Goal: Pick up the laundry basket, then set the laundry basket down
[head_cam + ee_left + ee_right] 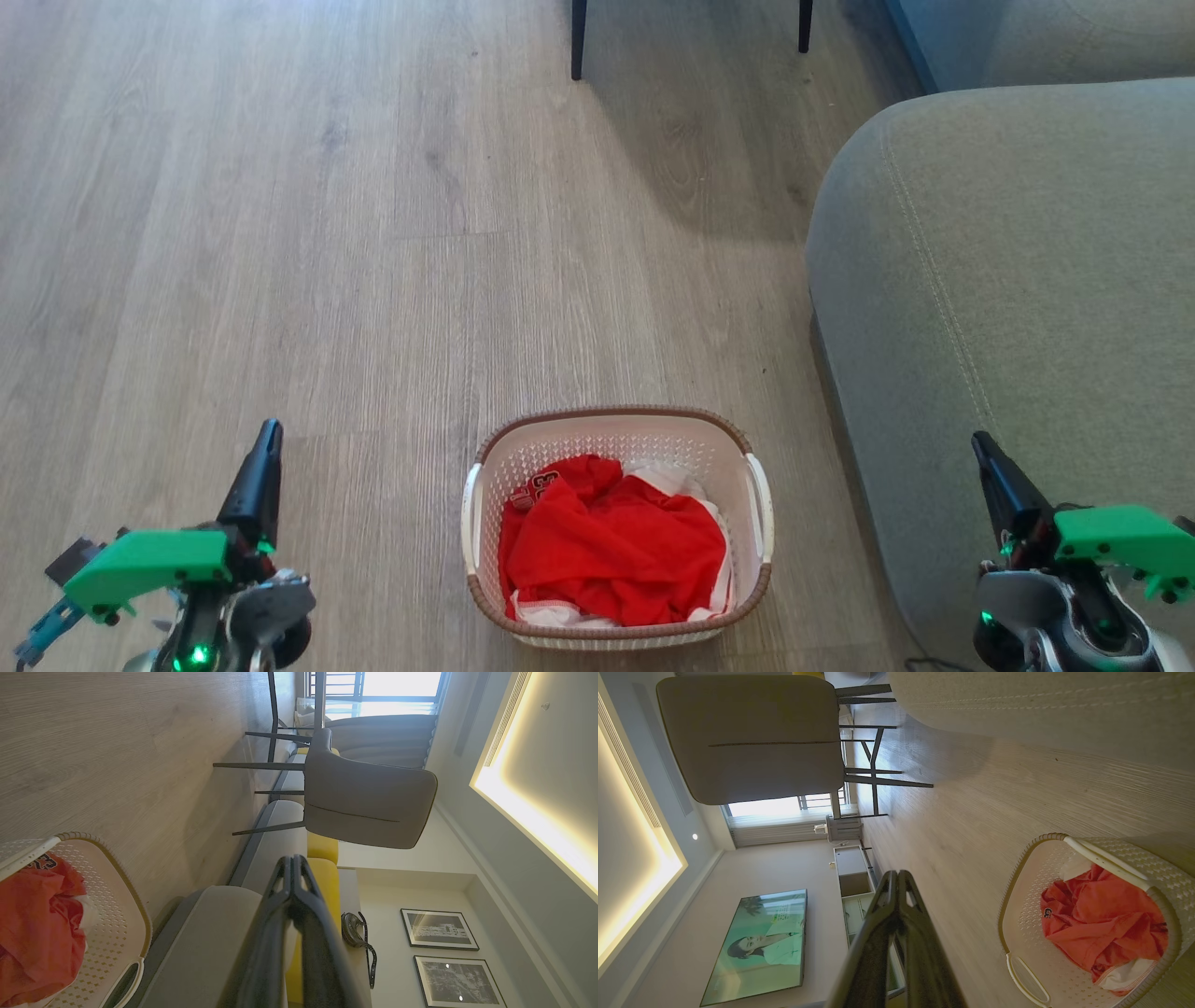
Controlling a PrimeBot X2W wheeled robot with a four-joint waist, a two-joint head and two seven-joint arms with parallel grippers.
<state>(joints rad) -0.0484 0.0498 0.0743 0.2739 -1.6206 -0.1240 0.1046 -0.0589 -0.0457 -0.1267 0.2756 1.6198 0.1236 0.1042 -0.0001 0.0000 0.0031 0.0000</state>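
Observation:
The laundry basket stands on the wooden floor at the bottom centre of the head view, cream-white with perforated walls, a brown rim and white side handles. A red garment with some white cloth fills it. My left gripper is shut, well to the basket's left and apart from it. My right gripper is shut too, off to the basket's right in front of the sofa. The left wrist view has the basket at lower left beside the left gripper. In the right wrist view the basket sits at lower right of the right gripper.
A grey-green sofa fills the right side, close to the basket. Dark chair legs stand at the top centre, belonging to a grey chair. Open wooden floor stretches to the left and ahead.

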